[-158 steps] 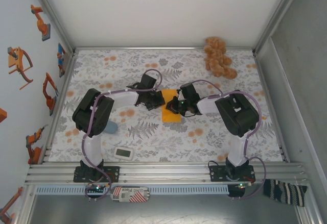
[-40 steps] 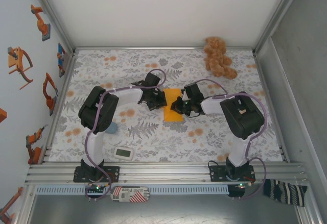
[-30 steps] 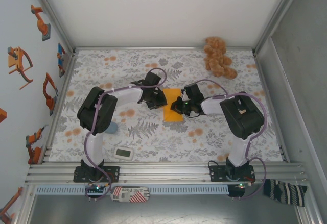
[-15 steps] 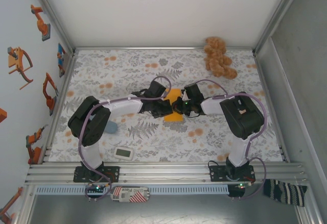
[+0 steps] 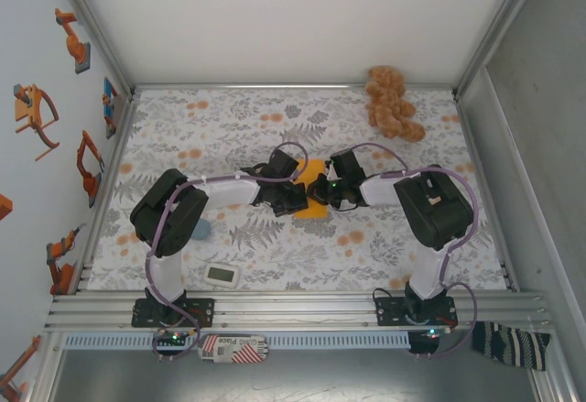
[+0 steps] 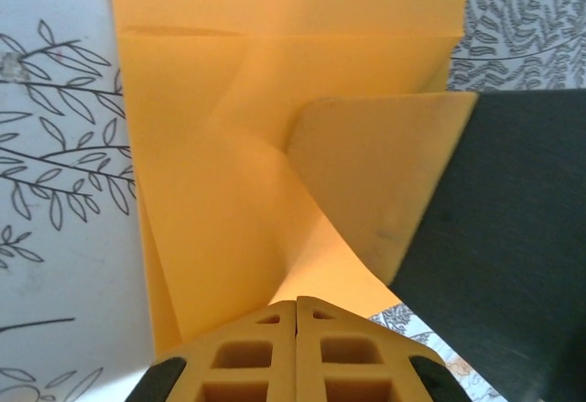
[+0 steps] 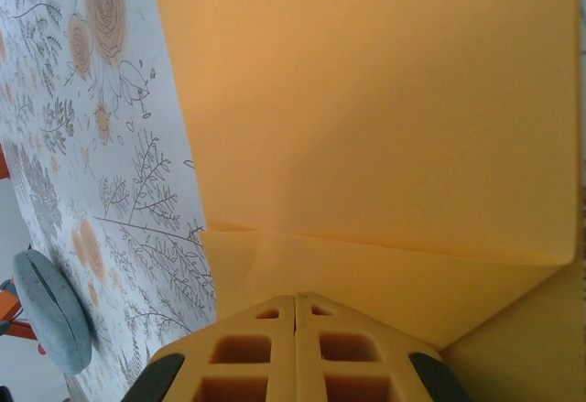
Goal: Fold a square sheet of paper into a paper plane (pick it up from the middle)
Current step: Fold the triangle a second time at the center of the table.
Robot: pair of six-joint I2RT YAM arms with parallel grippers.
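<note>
Floral tabletop [image 5: 229, 127] is carrying the square sheet of paper [image 6: 275, 17] between the arms, long axis running far-to-near. The left pincer [image 6: 297, 303] is pinching its lifted flap [image 6: 385, 173]; the right pincer [image 7: 295, 298], fingers together, is pressing the opposite edge.

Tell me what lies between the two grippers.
The orange paper: in the top view it spans the gap between the left gripper and the right gripper. The left wrist view shows it pinched there.

Both arms [image 5: 227, 189] have white links, black joints and bases, looping purple cables [image 5: 366, 148], and orange grid-patterned fingers [image 6: 247, 365].
</note>
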